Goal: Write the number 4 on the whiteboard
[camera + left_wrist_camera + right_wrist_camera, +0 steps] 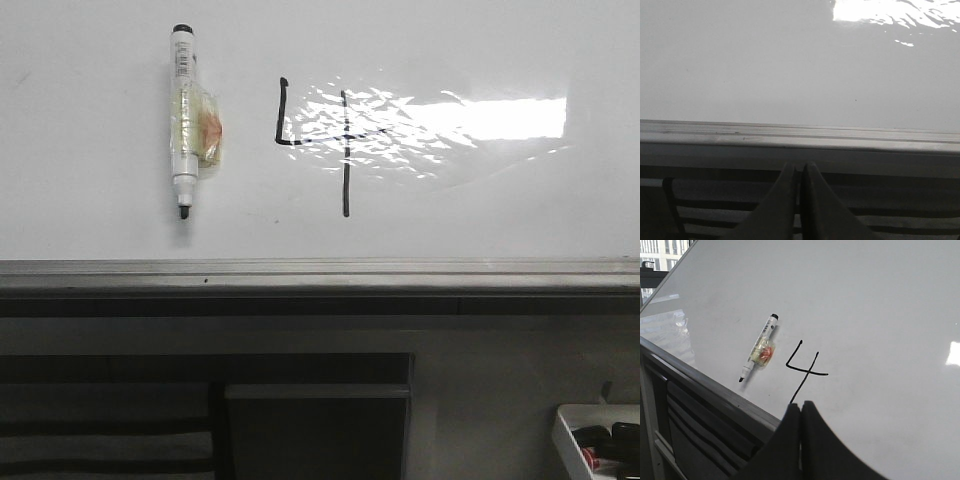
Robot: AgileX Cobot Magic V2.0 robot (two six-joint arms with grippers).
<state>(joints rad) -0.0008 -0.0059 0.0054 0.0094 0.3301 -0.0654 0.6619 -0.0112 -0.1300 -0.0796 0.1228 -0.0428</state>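
The whiteboard (pixel 90 215) fills the upper front view, with its grey metal rim (pixel 320 270) along the near edge. The number 4 (pixel 345 150) is drawn in thin black strokes near the board's middle, partly washed out by a light reflection; it also shows in the right wrist view (pixel 802 371). A white marker pen (pixel 184 125) with a black tip lies on the board left of the 4, and shows in the right wrist view (pixel 757 348). My left gripper (pixel 799 167) is shut and empty, below the rim (pixel 800 137). My right gripper (pixel 800 406) is shut and empty, near the 4's lower stroke.
A small white tray (pixel 598 440) with markers sits at the lower right of the front view. Dark slatted furniture (pixel 200 420) stands below the board's rim. A bright light reflection (pixel 480 120) covers the board right of the 4.
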